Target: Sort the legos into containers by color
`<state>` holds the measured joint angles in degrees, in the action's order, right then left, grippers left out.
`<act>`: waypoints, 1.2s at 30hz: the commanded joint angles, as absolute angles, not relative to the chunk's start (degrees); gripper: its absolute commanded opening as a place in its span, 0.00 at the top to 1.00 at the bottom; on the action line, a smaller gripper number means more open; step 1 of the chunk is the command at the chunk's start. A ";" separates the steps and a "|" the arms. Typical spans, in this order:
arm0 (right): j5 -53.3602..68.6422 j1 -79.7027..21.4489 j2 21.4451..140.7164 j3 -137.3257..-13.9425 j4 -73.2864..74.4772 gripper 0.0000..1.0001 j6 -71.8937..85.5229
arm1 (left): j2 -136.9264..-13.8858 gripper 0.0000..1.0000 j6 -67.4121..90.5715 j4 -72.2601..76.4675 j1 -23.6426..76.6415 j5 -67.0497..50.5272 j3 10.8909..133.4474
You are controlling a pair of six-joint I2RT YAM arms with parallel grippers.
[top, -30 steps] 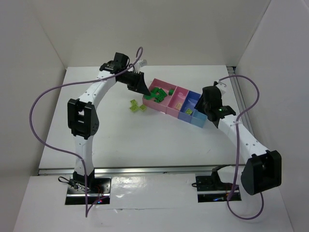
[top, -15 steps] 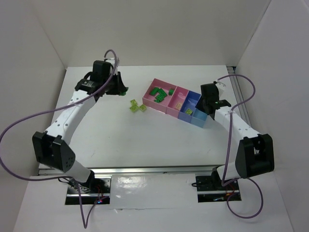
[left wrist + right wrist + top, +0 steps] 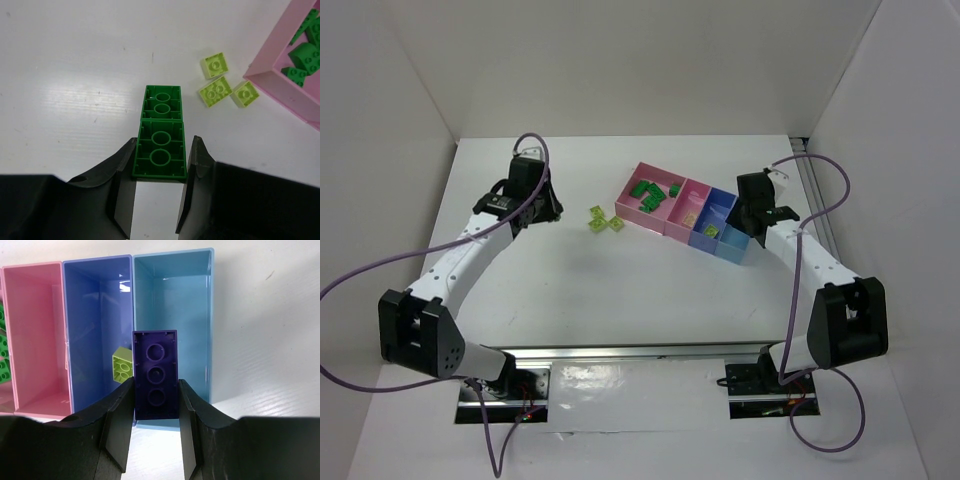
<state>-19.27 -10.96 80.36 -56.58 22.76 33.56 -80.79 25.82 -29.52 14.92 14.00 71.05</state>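
Right tool [image 3: 156, 390], clamped on the dark brick [image 3: 155, 365], should centre over the light-blue tray [image 3: 172, 295] before releasing; left tool [image 3: 161, 150] grips green bricks [image 3: 161, 127].

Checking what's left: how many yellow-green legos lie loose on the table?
3 legos, clustered on the table beside the pink tray: two abreast, one beyond. Others may be hidden.
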 commanded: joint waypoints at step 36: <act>-23.47 -9.49 87.03 -68.90 24.52 0.14 26.45 | -81.39 1.00 21.46 -32.34 14.68 -1.47 73.83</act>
